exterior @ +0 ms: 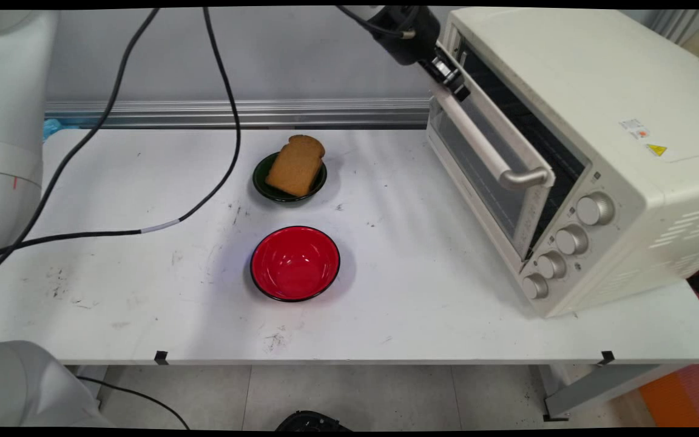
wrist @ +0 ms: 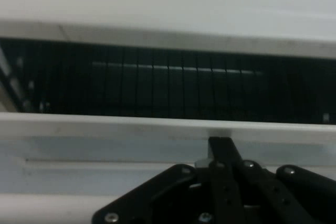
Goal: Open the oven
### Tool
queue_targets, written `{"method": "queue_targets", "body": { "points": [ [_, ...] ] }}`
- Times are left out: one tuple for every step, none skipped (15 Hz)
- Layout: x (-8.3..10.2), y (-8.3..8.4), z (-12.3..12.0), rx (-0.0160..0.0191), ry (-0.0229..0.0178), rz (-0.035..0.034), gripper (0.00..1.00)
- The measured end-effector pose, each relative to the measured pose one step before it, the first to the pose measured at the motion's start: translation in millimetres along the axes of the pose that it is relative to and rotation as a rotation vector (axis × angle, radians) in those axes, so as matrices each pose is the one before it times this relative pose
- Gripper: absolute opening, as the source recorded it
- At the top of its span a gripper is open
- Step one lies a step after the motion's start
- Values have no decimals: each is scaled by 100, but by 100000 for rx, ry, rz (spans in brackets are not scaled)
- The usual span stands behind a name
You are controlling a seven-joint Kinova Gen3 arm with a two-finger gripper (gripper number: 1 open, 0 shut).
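Observation:
My gripper (exterior: 454, 84) is high at the back, at the far end of the top edge of the toaster oven's door (exterior: 483, 176). The cream toaster oven (exterior: 604, 121) stands on the right of the table. Its glass door is tilted a little ajar, with a dark gap showing the rack inside. In the hand view the gripper (wrist: 221, 146) looks shut, its tips against the door's upper rim (wrist: 131, 124), with the dark oven cavity (wrist: 157, 87) beyond. The door's handle (exterior: 489, 155) runs below the gripper.
A slice of brown bread (exterior: 295, 164) lies on a small dark green dish (exterior: 261, 182) at mid-table. An empty red bowl (exterior: 295, 263) sits nearer the front. Black cables (exterior: 228, 103) hang across the left side. Four knobs (exterior: 571, 240) line the oven's front.

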Motion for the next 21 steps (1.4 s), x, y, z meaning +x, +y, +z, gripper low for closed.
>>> {"method": "queue_targets", "body": {
  "points": [
    [-311,53,-241,-443,-805,466,0],
    [-343,6,-251,-290,-738,462,0],
    [-231,1,-161,-197,-466,302,0],
    [-342,-15,-232,-288,-703,484,0],
    [-232,-1,-159,-180,-437,286,0],
    [-331,-5,-211,-311,-683,516,0],
    [-472,-15,-251,-386,-933,568,0],
    [-387,-18,-215,-190,-667,364,0],
    [-409,-45,-223,-163,-677,361,0],
    [-450,-44,-206,-177,-807,482,0],
    [-501,-75,-222,-50,-748,398,0],
    [-484,-79,-190,73,-620,444,0],
    [-322,-56,-106,88,-389,277,0],
    [-535,-104,-166,175,-602,416,0],
    [-599,-107,-126,196,-746,477,0],
    [-623,-106,-137,199,-706,442,0],
    [-583,-101,-119,253,-595,314,0],
    [-365,-75,-56,197,-323,216,0],
    [-544,-106,-26,319,-587,350,0],
    [-371,-79,-18,267,-342,245,0],
    [-602,-110,-12,474,-461,522,0]
  ]
}}
